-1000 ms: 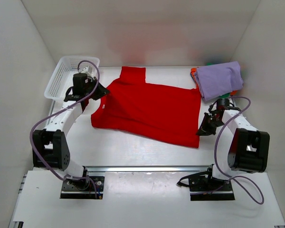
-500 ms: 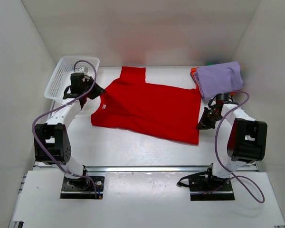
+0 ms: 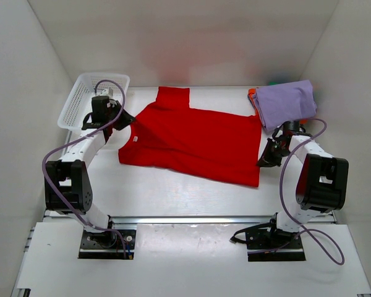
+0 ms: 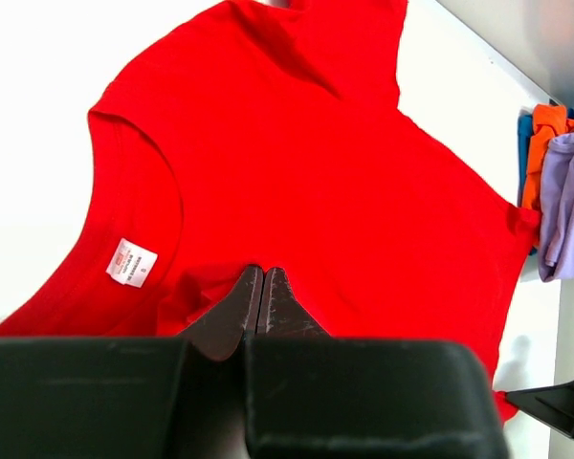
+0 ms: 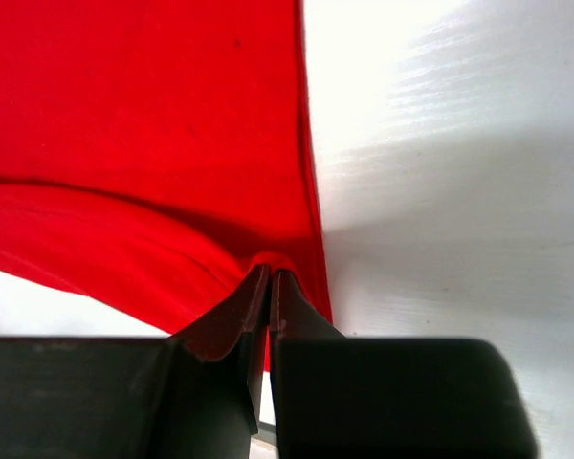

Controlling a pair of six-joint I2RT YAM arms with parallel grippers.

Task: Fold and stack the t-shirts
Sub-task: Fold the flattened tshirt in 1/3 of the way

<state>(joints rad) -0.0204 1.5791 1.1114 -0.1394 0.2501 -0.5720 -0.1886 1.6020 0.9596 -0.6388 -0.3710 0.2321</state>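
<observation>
White table (image 3: 173,195) has a red t-shirt (image 3: 198,142) spread flat across the middle, a pile of folded shirts (image 3: 285,104) at the far right corner, and a mesh basket (image 3: 74,106) far left.

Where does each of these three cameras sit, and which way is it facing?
Top external: above and behind the arms, looking down on the table; both arms show, left gripper and right gripper at the red t-shirt.
Left wrist: on the left arm, looking across the red t-shirt toward the lavender t-shirt; its own shut fingers show.
Right wrist: on the right arm, looking down at the shirt's edge, pinched by its shut fingers.
Shared: all three show the red t-shirt.
</observation>
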